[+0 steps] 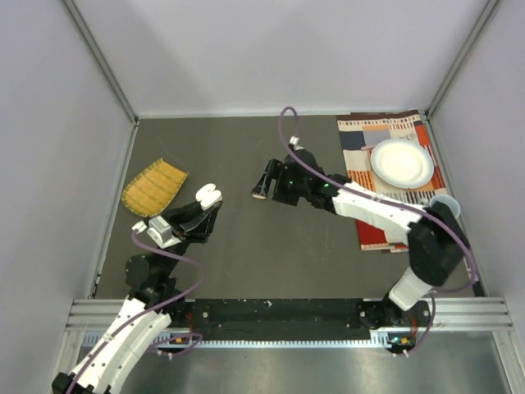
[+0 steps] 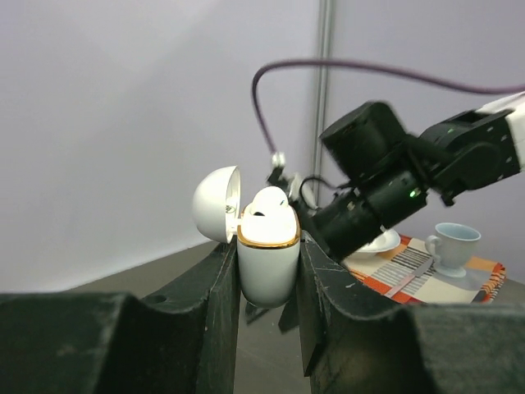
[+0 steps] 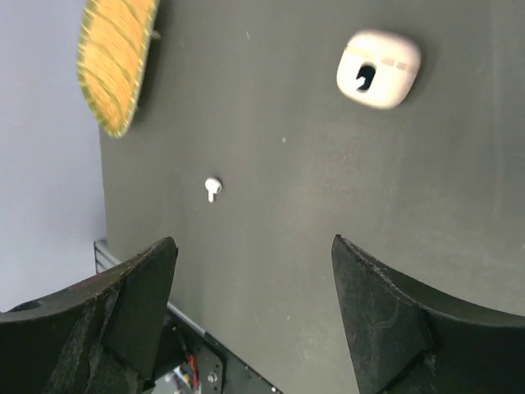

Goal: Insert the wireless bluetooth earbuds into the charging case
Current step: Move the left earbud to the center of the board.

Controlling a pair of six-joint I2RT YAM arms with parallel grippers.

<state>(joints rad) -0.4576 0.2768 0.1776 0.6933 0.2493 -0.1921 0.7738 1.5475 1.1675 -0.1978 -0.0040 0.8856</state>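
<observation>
Right wrist: my right claw (image 3: 253, 243) gapes empty, a white earbud (image 3: 212, 189) lying ahead of its tips. It is probably light and slippery, so I'd pinch the bulb. My left claw (image 2: 267, 246) clamps the open charging case (image 2: 268, 271).

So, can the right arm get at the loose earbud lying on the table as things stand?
Probably yes. The right gripper hangs open above the table, and the earbud lies alone on the bare surface ahead of its fingers, with nothing over or beside it.
</observation>
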